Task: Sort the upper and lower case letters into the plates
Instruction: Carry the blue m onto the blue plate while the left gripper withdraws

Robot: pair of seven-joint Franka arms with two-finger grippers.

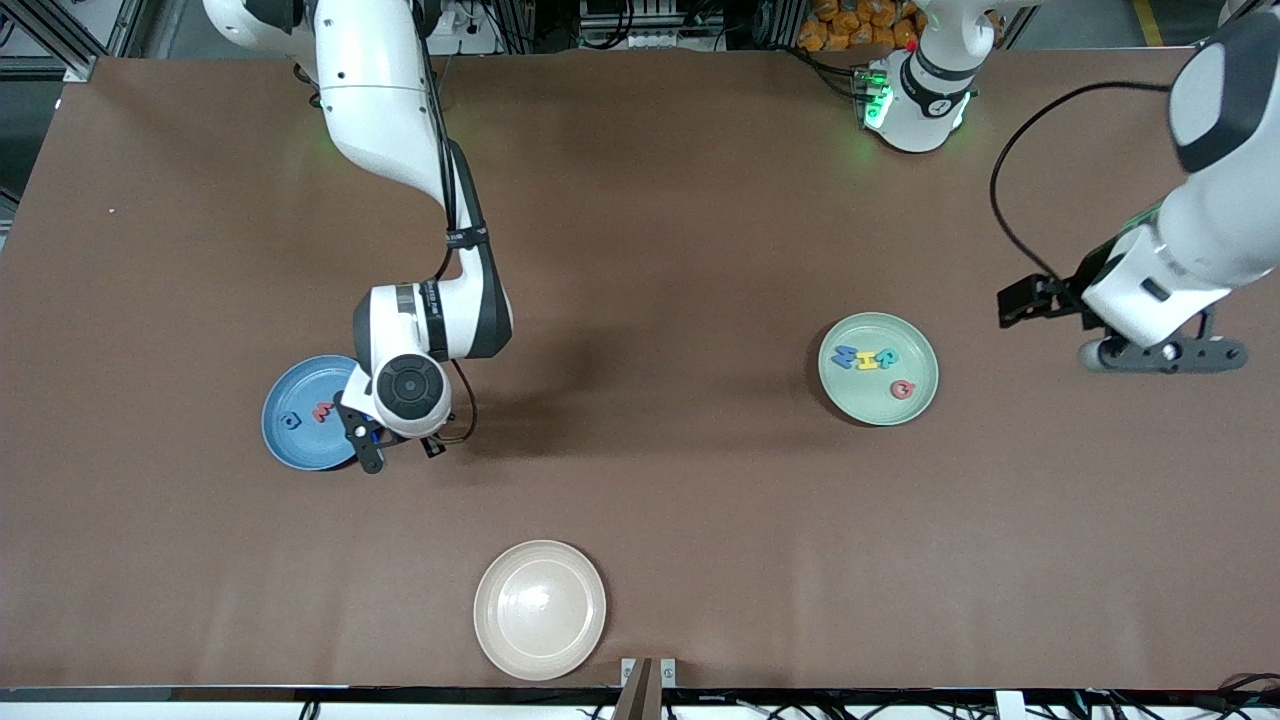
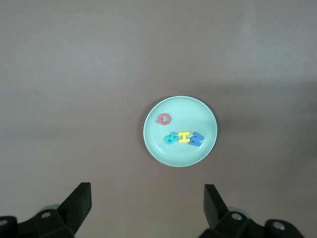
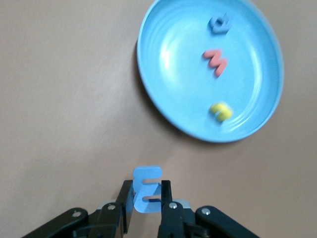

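Observation:
My right gripper (image 3: 147, 186) is shut on a light blue letter E (image 3: 147, 174), held up over the brown table just beside the rim of the sky blue plate (image 3: 173, 59). That plate (image 1: 300, 447) holds a dark blue letter (image 3: 218, 23), a red letter (image 3: 216, 61) and a yellow letter (image 3: 221, 110). The mint green plate (image 1: 860, 395) holds a blue (image 1: 846, 355), a yellow (image 1: 868, 360), a teal (image 1: 887, 357) and a red letter (image 1: 902, 389). My left gripper (image 1: 1165, 355) moves open and empty over bare table beside the mint plate (image 2: 183, 148), toward the left arm's end.
A cream-beige plate (image 1: 540, 610) lies empty near the table edge closest to the front camera. The right arm's wrist (image 1: 405, 385) hangs over part of the blue plate. The table top is a plain brown sheet.

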